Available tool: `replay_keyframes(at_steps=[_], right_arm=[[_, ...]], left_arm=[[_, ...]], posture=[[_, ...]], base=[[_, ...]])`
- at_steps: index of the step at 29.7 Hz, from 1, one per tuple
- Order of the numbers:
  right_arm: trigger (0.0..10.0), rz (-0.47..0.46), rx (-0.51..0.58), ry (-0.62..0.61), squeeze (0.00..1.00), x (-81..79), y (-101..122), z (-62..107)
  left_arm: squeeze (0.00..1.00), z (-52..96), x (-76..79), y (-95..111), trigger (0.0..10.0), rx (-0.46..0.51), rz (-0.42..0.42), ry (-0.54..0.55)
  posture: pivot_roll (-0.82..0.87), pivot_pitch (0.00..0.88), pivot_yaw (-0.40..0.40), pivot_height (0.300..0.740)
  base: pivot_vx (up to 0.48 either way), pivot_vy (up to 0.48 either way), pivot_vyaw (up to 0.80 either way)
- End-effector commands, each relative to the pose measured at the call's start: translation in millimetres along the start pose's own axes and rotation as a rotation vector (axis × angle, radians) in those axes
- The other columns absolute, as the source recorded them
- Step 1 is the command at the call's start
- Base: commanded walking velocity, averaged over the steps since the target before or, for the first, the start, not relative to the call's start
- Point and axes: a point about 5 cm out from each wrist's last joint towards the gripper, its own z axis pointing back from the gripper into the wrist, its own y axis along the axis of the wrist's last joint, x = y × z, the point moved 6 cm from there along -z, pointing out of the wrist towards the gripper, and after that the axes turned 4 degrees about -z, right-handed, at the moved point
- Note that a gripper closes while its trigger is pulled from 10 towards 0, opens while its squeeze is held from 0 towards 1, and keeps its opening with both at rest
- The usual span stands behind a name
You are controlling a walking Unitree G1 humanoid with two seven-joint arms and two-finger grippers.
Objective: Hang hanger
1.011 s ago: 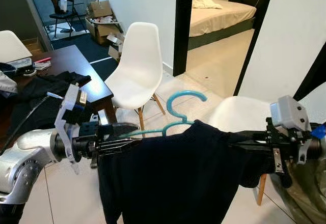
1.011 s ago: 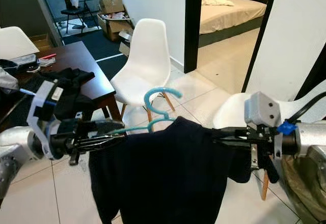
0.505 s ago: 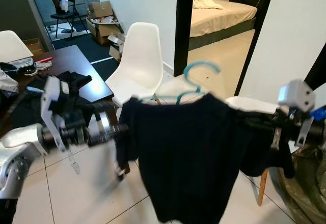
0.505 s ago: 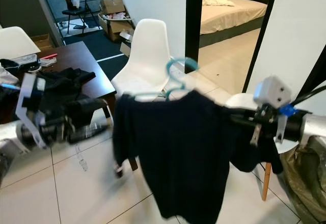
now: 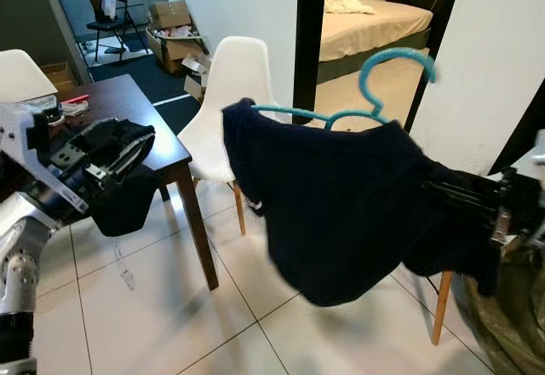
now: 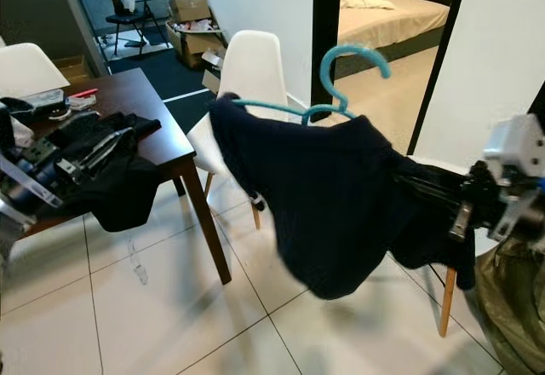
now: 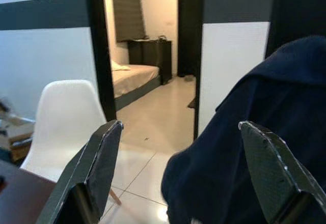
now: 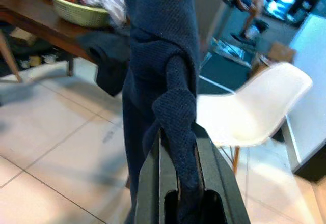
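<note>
**Robot carrying dressed hanger with one arm, hanging place not yet found**

A dark navy garment (image 5: 341, 204) is riding on a turquoise hanger (image 5: 366, 102), its hook pointing up in front of a black door frame (image 5: 308, 43) that opens onto a bedroom. The right gripper (image 5: 464, 200) is gripping one shoulder end of the load; the right wrist view is showing its two black fingers (image 8: 153, 183) pinched together on a twisted fold of the navy cloth. The far end of the hanger is sticking out unsupported near a white chair (image 5: 230, 94), and the garment is sagging below it over the tiled floor.

The left gripper (image 5: 119, 153) is hovering over the edge of a dark wooden table (image 5: 162, 149), well apart from the hanger, its fingers (image 7: 102, 168) spread wide with nothing between them. Dark clothes (image 6: 119, 192) are lying heaped on the table beside it.

Judging by the scene, the garment is already on the hanger, but the hanging itself is still to be done. No rail, rod or hook is appearing among the furniture shown, so the robot is likely still needing to carry its load to one and set the hook over it.
</note>
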Motion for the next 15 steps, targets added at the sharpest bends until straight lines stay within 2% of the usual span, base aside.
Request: replay_keyframes(at_steps=[1, 3, 4, 6, 9, 15], right_arm=[[0.0, 0.023, 0.044, 0.025, 0.00, -3.7, 13.1, 0.1], [0.0, 0.030, 0.076, 0.057, 0.00, -5.6, 22.6, -0.5], [0.0, 0.030, 0.076, 0.057, 0.00, -5.6, 22.6, -0.5], [0.0, 0.037, 0.111, 0.081, 0.00, -8.4, 29.7, -4.8], [0.0, 0.040, 0.139, 0.117, 0.00, -15.2, 35.5, -10.1], [0.0, 0.049, 0.172, 0.175, 0.00, -25.8, 44.7, -15.5]], left_arm=[[0.00, 3.8, -2.0, 2.2, 10.0, 0.017, -0.002, 0.006], [0.00, 2.1, 18.0, -3.1, 10.0, 0.009, 0.043, -0.128], [0.00, 2.1, 18.0, -3.1, 10.0, 0.009, 0.043, -0.128], [0.00, 1.5, 41.7, -18.0, 10.0, -0.055, 0.074, -0.258], [0.00, 4.1, 47.6, -26.1, 10.0, -0.080, 0.108, -0.292], [0.00, 12.5, 59.1, -29.6, 10.0, -0.111, 0.157, -0.364]], posture=[[-0.04, 0.000, 0.037, 0.740], [-0.04, 0.000, 0.036, 0.740], [-0.04, 0.000, 0.036, 0.740], [-0.04, 0.000, 0.039, 0.740], [-0.05, 0.000, 0.042, 0.740], [-0.04, 0.000, 0.038, 0.740]], base=[[0.000, 0.000, 0.00], [0.000, 0.000, 0.00], [0.000, 0.000, 0.00], [0.000, 0.000, 0.00], [0.000, 0.000, 0.00], [0.000, 0.000, 0.00]])
